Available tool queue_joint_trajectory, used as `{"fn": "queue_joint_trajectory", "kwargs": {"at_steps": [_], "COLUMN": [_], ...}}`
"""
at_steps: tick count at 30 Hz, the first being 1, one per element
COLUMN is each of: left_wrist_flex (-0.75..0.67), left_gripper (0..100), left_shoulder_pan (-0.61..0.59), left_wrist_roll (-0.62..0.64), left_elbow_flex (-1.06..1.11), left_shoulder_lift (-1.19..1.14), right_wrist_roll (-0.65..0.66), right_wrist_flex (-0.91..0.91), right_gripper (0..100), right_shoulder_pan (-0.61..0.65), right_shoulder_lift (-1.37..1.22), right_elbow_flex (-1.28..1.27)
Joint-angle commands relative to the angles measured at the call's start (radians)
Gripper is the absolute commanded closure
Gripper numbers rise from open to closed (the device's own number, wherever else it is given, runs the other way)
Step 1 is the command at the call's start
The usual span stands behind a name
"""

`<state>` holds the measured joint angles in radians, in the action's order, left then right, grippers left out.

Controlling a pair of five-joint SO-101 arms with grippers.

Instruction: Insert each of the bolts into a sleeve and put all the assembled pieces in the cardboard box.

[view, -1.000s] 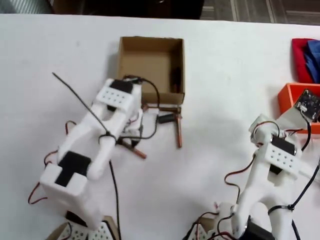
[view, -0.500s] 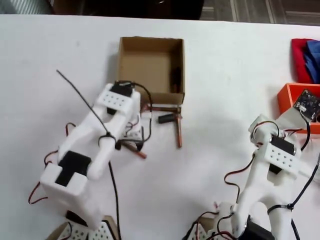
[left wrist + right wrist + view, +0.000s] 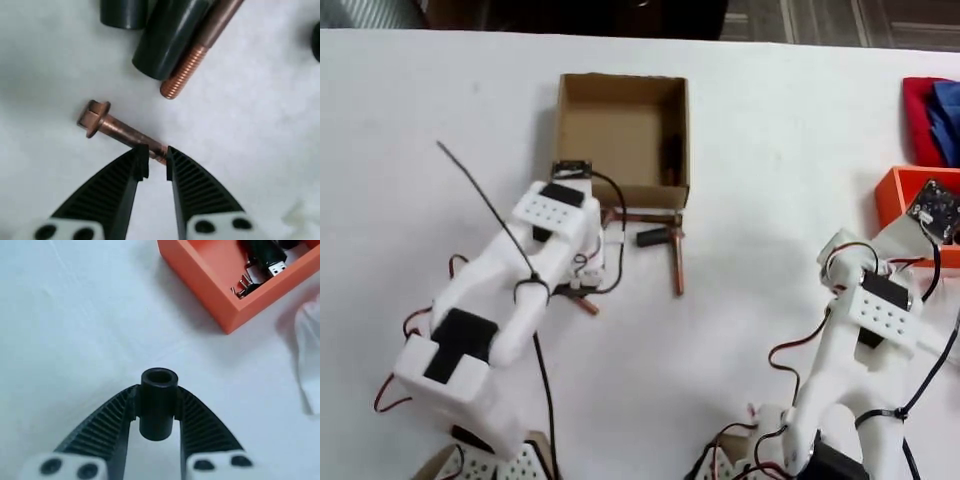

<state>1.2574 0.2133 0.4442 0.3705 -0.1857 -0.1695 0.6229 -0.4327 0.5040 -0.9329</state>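
The left arm (image 3: 510,280) stood over the surface (image 3: 440,90) just in front of the cardboard box (image 3: 623,130). Its jaws were drawn narrow over the threaded end of a copper bolt (image 3: 117,129), not gripping it. That bolt lay flat, its long axis slanting out to the left from the jaws and its flanged head at the far end, pointing away from them. Just beyond it were two dark sleeves: one loose sleeve (image 3: 122,12), and a second sleeve (image 3: 167,37) with another bolt (image 3: 200,50) lying alongside it, threads bare. Whether the two touched could not be told.

In the high view a further bolt (image 3: 675,262) lay apart from this cluster, to the right of the box's near corner. A dark piece showed inside the box against its right wall, too small to identify.

Well apart on the right, the right arm (image 3: 865,330) had its jaws closed on a black sleeve (image 3: 159,407). They held it upright by its lower half, with the open bore clear above the jaw tips. An orange tray (image 3: 200,275) of small parts stood near it.

The coming move probably turns on axes. The bolt lay level and the sleeve's bore stood vertical, so one would have to be turned until shank and bore lined up. The left arm was the nearer to the box.

No label or writing could be read anywhere.
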Motion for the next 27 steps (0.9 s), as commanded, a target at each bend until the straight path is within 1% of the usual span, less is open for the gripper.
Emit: {"fn": "queue_joint_trajectory", "kwargs": {"at_steps": [1, 3, 7, 11, 18, 22, 24, 27], "left_wrist_flex": [-0.011, -0.008, 0.049, 0.127, 0.126, 0.068, 0.04, 0.017], "left_gripper": [90, 85, 76, 71, 71, 72, 76, 87], "left_shoulder_pan": [-0.043, -0.071, -0.138, -0.198, -0.196, -0.198, -0.19, -0.163], "left_wrist_roll": [0.0, -0.002, -0.002, -0.002, 0.003, 0.003, 0.002, -0.002], "left_elbow_flex": [0.005, 0.004, -0.007, -0.021, -0.021, -0.012, -0.012, -0.012], "left_shoulder_lift": [0.009, 0.011, 0.018, 0.011, 0.009, 0.008, 0.008, 0.008], "right_wrist_roll": [-0.009, -0.009, -0.009, -0.009, -0.009, -0.009, -0.009, -0.009], "right_wrist_flex": [-0.018, -0.018, -0.018, -0.018, -0.018, -0.018, -0.01, 0.008], "right_gripper": [97.5, 97.5, 97.5, 97.5, 97.5, 97.5, 97.5, 97.5], "right_shoulder_pan": [-0.015, -0.015, -0.015, -0.015, -0.013, -0.015, -0.015, -0.015], "right_shoulder_lift": [0.001, 0.001, 0.001, 0.001, -0.001, 0.002, 0.004, 0.005], "right_elbow_flex": [0.049, 0.049, 0.048, 0.048, 0.048, 0.048, 0.049, 0.054]}}
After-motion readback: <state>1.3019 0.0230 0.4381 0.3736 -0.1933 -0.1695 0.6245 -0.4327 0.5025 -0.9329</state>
